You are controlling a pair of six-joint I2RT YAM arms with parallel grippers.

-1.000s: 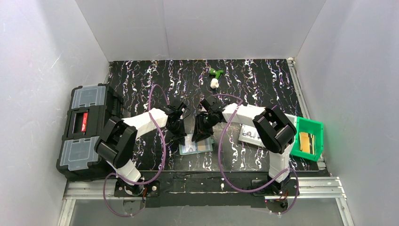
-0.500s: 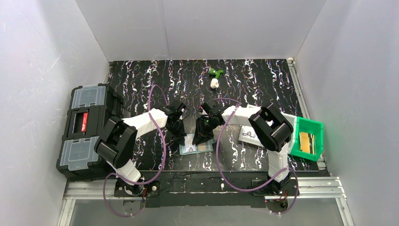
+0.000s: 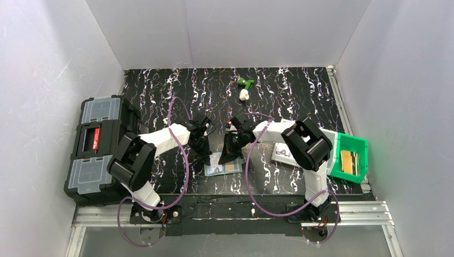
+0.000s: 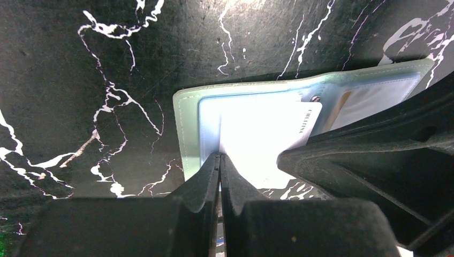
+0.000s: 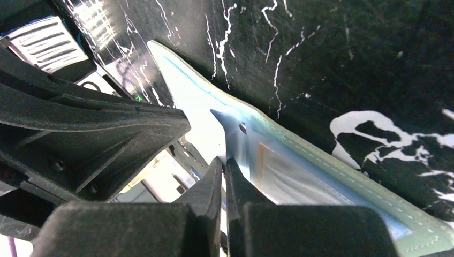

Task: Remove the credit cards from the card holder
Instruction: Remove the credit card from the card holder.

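Toward the near edge of the marbled table [image 3: 300,91], the card holder [image 3: 224,165] lies spread flat, soft and stitch-edged. My left gripper [image 4: 219,159], jaws pressed together, bears on its flap, apparently pinning it. My right gripper [image 5: 225,160] is pinched closed at a thin, stiff pale card [image 4: 267,134] jutting out; whether it's caught between the tips, I cannot tell.

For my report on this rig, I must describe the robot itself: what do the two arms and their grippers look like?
The left arm and right arm have white links and bulky black joints. A purple cable loops beside each. The left gripper and right gripper are black, with two tapering ribbed fingers.
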